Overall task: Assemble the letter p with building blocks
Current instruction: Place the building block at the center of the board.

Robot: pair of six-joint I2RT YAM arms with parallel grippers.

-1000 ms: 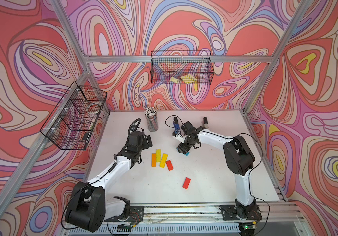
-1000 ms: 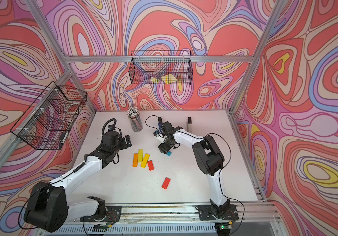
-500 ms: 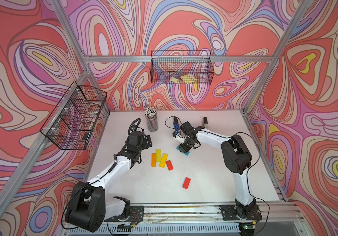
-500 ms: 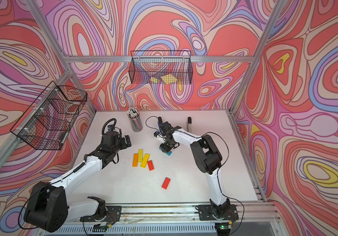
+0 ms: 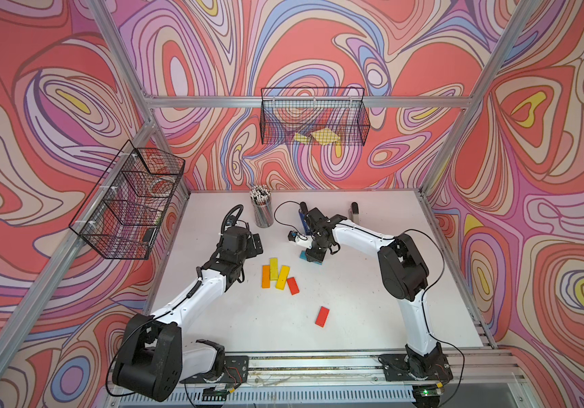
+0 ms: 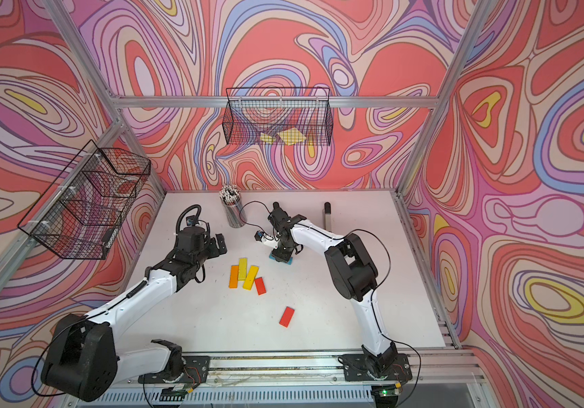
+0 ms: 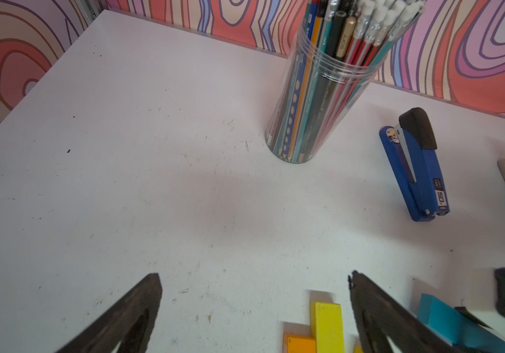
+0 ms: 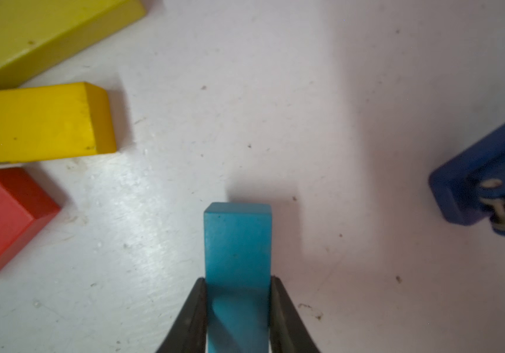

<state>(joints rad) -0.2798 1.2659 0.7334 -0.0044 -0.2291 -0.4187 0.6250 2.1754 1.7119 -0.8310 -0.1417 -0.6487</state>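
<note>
My right gripper (image 8: 238,279) is shut on the light blue block (image 8: 237,244), one finger on each long side, low at the white table (image 5: 371,300). In both top views that block (image 5: 311,259) (image 6: 281,260) pokes out under the right gripper (image 5: 316,251). To its left lie an orange block (image 5: 266,276), two yellow blocks (image 5: 274,268) (image 5: 282,277) and a red block (image 5: 292,285), close together. A second red block (image 5: 322,316) lies alone nearer the front. My left gripper (image 7: 252,276) hovers open and empty, left of the yellow block (image 7: 327,327).
A clear cup of pencils (image 5: 262,210) stands at the back. The blue stapler (image 7: 419,171) lies just behind my right gripper and a beige stapler (image 5: 354,212) further right. Wire baskets hang on the left wall (image 5: 131,205) and back wall (image 5: 313,116).
My right gripper has moved a little left and turned the light blue block with it. The left arm has not moved.
</note>
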